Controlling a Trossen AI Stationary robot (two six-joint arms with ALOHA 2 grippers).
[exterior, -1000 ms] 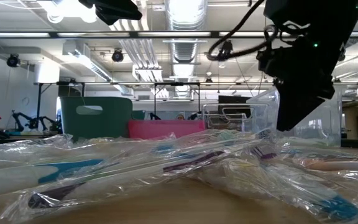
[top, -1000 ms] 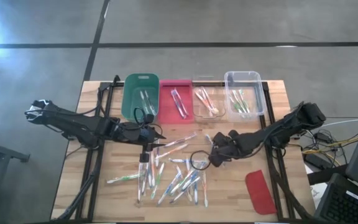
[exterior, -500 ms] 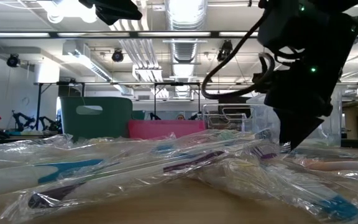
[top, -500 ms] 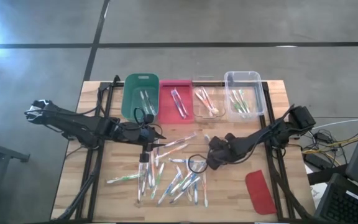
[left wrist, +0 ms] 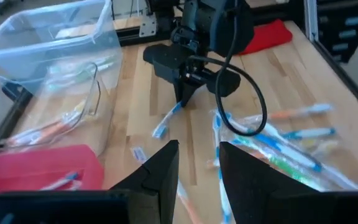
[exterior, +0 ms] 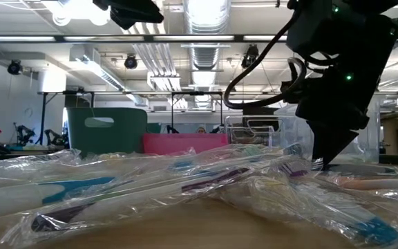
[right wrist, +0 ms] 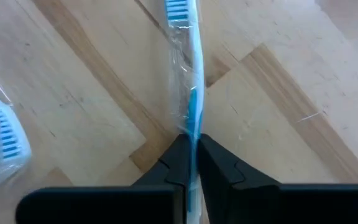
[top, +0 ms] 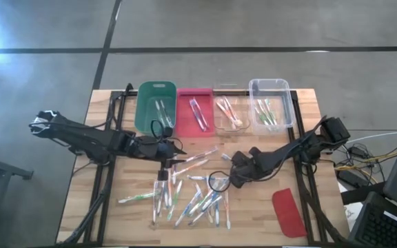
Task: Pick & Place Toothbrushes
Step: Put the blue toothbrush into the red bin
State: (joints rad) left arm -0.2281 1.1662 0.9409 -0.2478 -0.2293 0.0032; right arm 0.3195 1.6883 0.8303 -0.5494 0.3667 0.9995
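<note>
My right claw (right wrist: 190,163) is clamped on a blue toothbrush (right wrist: 189,68) lying on the worktop (right wrist: 278,93); lift straight up, wrapper intact. My left claw (left wrist: 194,171), fingers apart, hovers nearby.

Blue toothbrush (right wrist: 190,81) handle end hidden betw right gripper (right wrist: 192,163) fingers, head cut off.

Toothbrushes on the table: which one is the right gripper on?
The blue-accented toothbrush in clear wrap, lying alone off the main pile. The right gripper is shut on its handle; the others lie loose.
</note>
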